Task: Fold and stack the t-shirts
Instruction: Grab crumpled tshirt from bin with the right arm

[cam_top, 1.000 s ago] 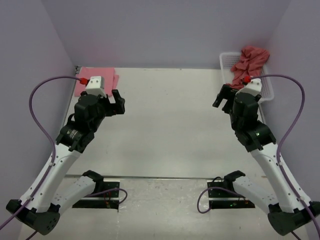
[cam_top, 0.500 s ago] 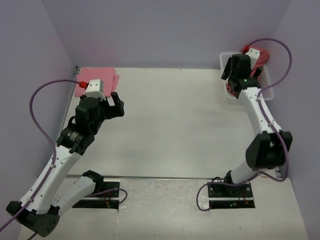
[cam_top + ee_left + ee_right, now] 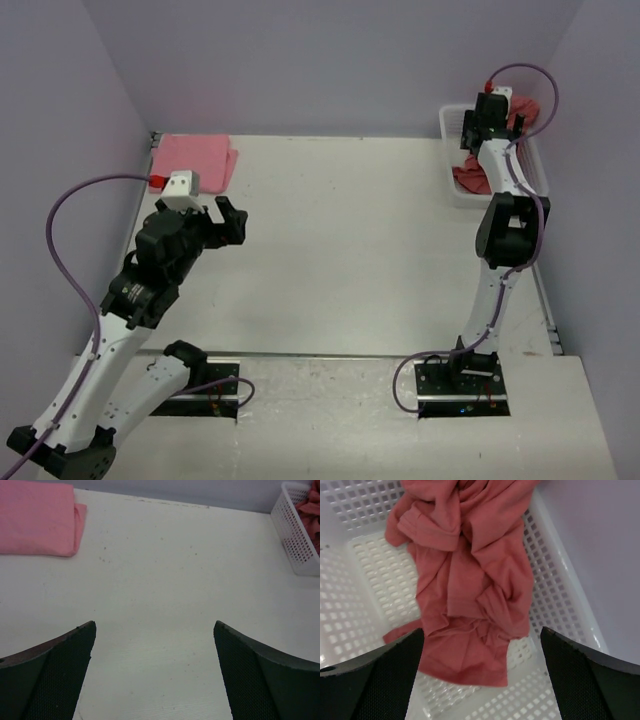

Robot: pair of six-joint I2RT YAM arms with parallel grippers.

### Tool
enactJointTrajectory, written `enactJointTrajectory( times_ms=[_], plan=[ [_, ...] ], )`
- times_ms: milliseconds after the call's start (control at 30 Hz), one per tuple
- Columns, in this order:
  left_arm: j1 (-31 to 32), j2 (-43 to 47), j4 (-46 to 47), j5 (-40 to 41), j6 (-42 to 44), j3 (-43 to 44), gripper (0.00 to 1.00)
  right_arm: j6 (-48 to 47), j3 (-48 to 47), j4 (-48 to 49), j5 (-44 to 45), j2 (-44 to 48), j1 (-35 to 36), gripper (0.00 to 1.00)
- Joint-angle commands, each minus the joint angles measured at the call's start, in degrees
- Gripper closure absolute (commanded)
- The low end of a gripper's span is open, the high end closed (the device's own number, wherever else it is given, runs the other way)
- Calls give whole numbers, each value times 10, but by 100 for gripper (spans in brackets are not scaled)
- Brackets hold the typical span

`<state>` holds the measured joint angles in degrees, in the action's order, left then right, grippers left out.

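Observation:
A crumpled brick-red t-shirt (image 3: 470, 590) lies in the white lattice basket (image 3: 560, 605) at the back right, part of it draped over the far rim (image 3: 530, 108). My right gripper (image 3: 481, 630) hangs open directly above it, fingers either side of the cloth and holding nothing. A folded pink t-shirt (image 3: 193, 160) lies flat at the table's back left corner. My left gripper (image 3: 228, 222) hovers open over bare table, well short of the pink t-shirt (image 3: 35, 517), with nothing between its fingers (image 3: 60, 670).
The basket (image 3: 450, 120) stands against the right wall and shows at the top right of the left wrist view (image 3: 295, 540). Purple walls close in the table on the left, back and right. The right arm is stretched far out along the right side.
The right arm has reached out from the right side of the table to the back right, bringing its open gripper over the basket. The left arm has drawn back slightly toward its base.

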<state>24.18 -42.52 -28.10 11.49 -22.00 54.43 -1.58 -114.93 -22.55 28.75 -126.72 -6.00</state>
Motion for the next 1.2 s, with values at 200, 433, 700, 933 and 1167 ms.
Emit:
enactJointTrajectory(
  times_ms=[200,433,700,933,1167],
  plan=[
    [1,9,-25,-15,20,16,0,-104,-123,9,-41,-87,-69,7],
    [1,2,-54,4,27,33,0,-105,-187,-38,-71,-157,-75,6],
    [1,-28,-62,27,34,53,0,-90,-118,-27,-85,-122,-77,12],
    [1,-38,-64,36,29,58,0,-78,-158,-27,-56,-146,-84,84],
    [1,-36,-29,22,12,-4,0,-47,-160,39,-69,-83,-67,100]
  ],
)
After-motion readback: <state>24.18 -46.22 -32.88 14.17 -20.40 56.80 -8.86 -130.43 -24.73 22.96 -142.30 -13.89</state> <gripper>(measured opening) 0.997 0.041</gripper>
